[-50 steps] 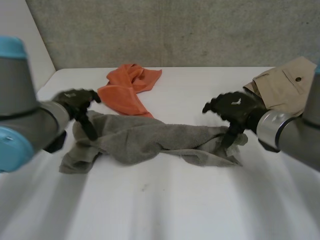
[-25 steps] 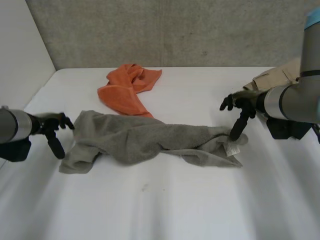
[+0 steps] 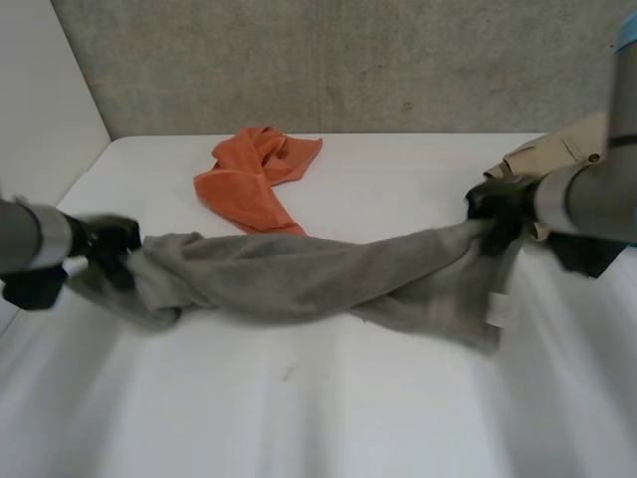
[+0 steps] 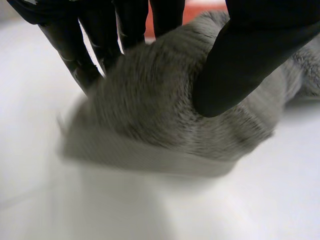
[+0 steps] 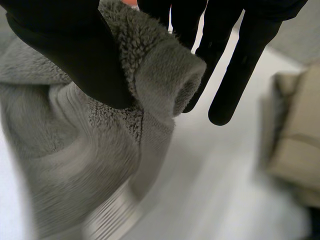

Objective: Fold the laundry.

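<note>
A grey towel (image 3: 299, 279) stretches across the middle of the white table (image 3: 328, 418), pulled out between my two hands. My left hand (image 3: 105, 244) is shut on the towel's left end; in the left wrist view its thumb (image 4: 250, 60) pinches the grey cloth (image 4: 165, 115) against the fingers (image 4: 75, 50). At the towel's right end my right hand (image 3: 498, 204) holds it lifted a little off the table. There the thumb (image 5: 65, 55) presses a rolled edge of the towel (image 5: 160, 80) against the fingers (image 5: 245, 60), and the rest hangs below.
An orange cloth (image 3: 259, 174) lies crumpled at the back of the table, behind the towel. Beige trousers (image 3: 562, 159) lie at the back right, close behind my right hand and seen as beige cloth (image 5: 295, 140) in the right wrist view. A grey wall rises behind the table.
Both hands closed on the towel's ends and pulled apart. The towel went from a slack heap to a stretched band, with its right end lifted.
</note>
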`<state>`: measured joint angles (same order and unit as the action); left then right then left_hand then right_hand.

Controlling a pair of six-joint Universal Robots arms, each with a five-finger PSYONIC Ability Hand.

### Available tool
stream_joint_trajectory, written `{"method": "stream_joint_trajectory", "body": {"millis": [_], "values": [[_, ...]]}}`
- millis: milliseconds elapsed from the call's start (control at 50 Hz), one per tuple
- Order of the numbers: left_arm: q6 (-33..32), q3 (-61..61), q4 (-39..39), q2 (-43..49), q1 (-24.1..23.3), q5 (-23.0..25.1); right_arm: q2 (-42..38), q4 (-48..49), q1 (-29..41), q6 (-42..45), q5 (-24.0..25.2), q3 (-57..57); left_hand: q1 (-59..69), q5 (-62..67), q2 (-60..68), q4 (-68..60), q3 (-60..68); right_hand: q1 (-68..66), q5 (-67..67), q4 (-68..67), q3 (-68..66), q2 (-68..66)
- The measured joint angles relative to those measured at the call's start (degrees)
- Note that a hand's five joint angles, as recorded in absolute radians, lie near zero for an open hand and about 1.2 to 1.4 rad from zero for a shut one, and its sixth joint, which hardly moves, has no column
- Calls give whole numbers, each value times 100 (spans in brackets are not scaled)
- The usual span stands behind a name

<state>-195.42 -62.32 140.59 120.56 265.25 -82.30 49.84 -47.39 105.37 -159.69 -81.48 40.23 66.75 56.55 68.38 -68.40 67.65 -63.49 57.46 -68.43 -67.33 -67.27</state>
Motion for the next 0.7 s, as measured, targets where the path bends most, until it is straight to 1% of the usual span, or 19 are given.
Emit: {"method": "stream_joint_trajectory", "body": {"millis": [120,180,200,220,260,320,420,460,540,560,620,660,680,700], "values": [[-207,20,-218,-1362,239,372,1141,37,-308,1152,167,490,0,0,8,-5,16,0,12,-2,0,0],[-355,5,-281,-1874,297,566,1590,21,-378,1706,250,801,0,0,16,-8,22,0,26,-4,0,0],[-355,5,-281,-1874,297,566,1590,21,-378,1706,250,801,0,0,16,-8,22,0,26,-4,0,0],[-472,-9,-297,-2056,297,650,1840,13,-411,2099,286,1038,0,0,17,-9,22,0,26,-4,0,0],[-613,-21,-294,-2110,269,673,1969,16,-426,2385,292,1202,0,0,17,-9,22,0,26,-5,0,0],[-901,-11,-243,-1943,169,547,2032,82,-420,2843,241,1431,0,0,17,-9,22,1,26,-6,0,0],[-1311,198,19,-1284,-116,11,1734,500,-333,3030,33,1461,0,0,17,-10,22,0,26,-8,0,0],[-1433,503,288,-849,-311,-348,1462,965,-276,2898,-140,1347,0,0,17,-10,22,0,27,-9,0,0],[-1467,1105,790,-327,-530,-764,1127,1809,-222,2530,-387,1126,0,0,17,-10,22,0,27,-11,0,0],[-1420,1496,1156,-112,-610,-927,950,2561,-197,2183,-567,964,0,0,17,-10,22,0,27,-11,-13,0],[-1199,2141,1973,105,-676,-1104,812,3787,-182,1646,-807,803,0,0,17,-11,22,0,27,-14,-55,0],[-927,2486,2688,128,-668,-1171,798,4852,-180,1224,-966,764,0,0,17,-11,22,3,27,-18,-71,0],[-927,2486,2688,128,-668,-1171,798,4852,-180,1224,-966,764,0,0,17,-11,22,3,27,-18,-71,0],[-678,2638,3231,86,-647,-1205,830,5606,-178,963,-1048,798,0,0,17,-11,22,3,27,-23,-81,0]]}}
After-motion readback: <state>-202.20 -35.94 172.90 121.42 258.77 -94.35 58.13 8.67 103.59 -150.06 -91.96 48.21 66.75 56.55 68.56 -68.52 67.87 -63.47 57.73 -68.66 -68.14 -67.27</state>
